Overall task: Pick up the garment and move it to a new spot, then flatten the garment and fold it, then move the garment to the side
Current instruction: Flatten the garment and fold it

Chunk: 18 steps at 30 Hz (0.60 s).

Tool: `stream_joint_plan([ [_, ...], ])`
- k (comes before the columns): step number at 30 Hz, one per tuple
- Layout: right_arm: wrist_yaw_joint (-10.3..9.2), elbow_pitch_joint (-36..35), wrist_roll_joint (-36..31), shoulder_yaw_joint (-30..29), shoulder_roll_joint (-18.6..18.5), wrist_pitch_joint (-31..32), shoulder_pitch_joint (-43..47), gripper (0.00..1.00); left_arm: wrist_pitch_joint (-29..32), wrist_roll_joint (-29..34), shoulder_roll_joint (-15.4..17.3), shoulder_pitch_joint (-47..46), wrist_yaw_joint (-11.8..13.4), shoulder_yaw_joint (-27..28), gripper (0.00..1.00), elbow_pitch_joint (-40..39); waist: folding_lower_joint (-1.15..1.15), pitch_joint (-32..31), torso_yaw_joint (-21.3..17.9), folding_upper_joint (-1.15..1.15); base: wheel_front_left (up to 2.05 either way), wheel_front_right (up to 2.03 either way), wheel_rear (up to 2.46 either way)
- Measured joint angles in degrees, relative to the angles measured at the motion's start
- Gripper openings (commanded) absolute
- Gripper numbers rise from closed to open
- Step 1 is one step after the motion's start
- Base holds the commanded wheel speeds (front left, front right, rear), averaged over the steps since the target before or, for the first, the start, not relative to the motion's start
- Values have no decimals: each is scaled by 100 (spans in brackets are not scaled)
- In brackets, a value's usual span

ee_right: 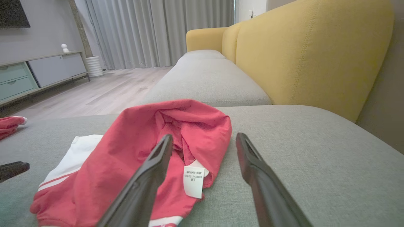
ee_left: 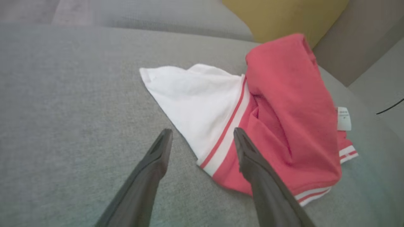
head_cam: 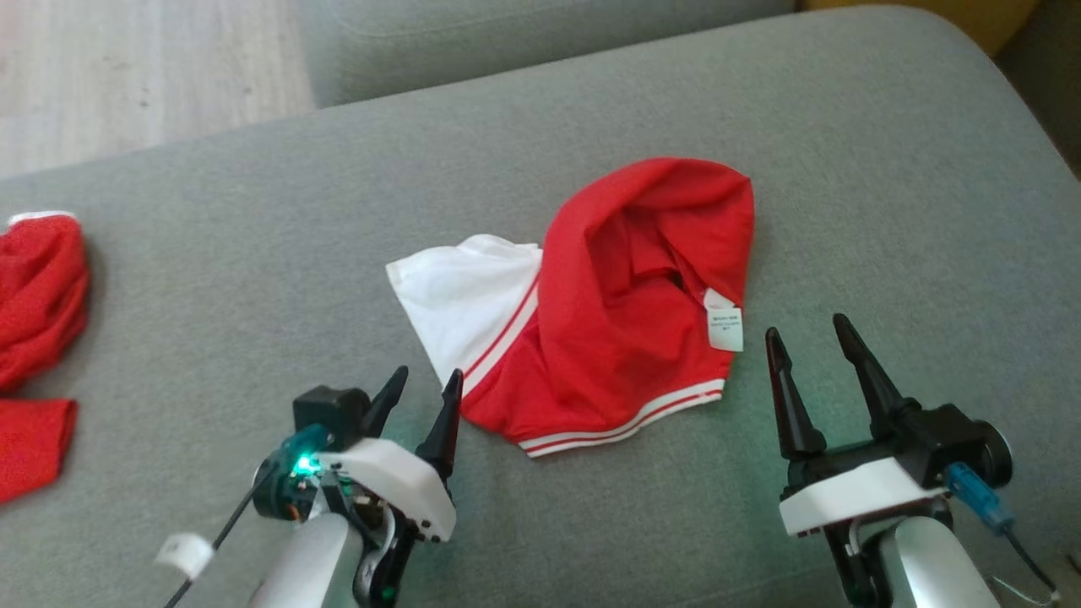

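A crumpled red and white garment with striped trim and a white care label lies in the middle of the grey sofa cushion. My left gripper stands open just off its lower left edge, nothing between the fingers. In the left wrist view the garment lies ahead and to the right, its white corner reaching between the fingers. My right gripper is open to the right of the garment, beside the label. In the right wrist view the garment and its label sit just ahead of the open gripper.
Another red garment lies bunched at the cushion's left edge, with a red piece below it. A second grey cushion and wooden floor lie beyond. A yellow sofa back rises on the right.
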Motion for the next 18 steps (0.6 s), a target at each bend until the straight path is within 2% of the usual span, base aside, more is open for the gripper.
stream_joint_plan([
  [4,0,-32,71,30,0,0,-70,100,336,-7,-1,-224,199,-65,100,517,0,146,-159,0,0,0,0],
  [13,0,-71,92,44,1,0,-127,100,345,-253,-2,-611,125,-93,100,893,0,349,-317,0,0,0,0],
  [14,0,-71,93,44,1,0,-147,100,346,-341,-2,-617,90,-104,94,904,0,360,-321,0,0,0,0],
  [15,0,-70,93,41,1,0,-165,100,358,-401,0,-630,81,-136,68,906,0,368,-324,0,0,0,0],
  [18,0,-71,93,36,1,0,-183,100,370,-528,11,-687,53,-226,0,928,0,380,-321,0,0,0,0],
])
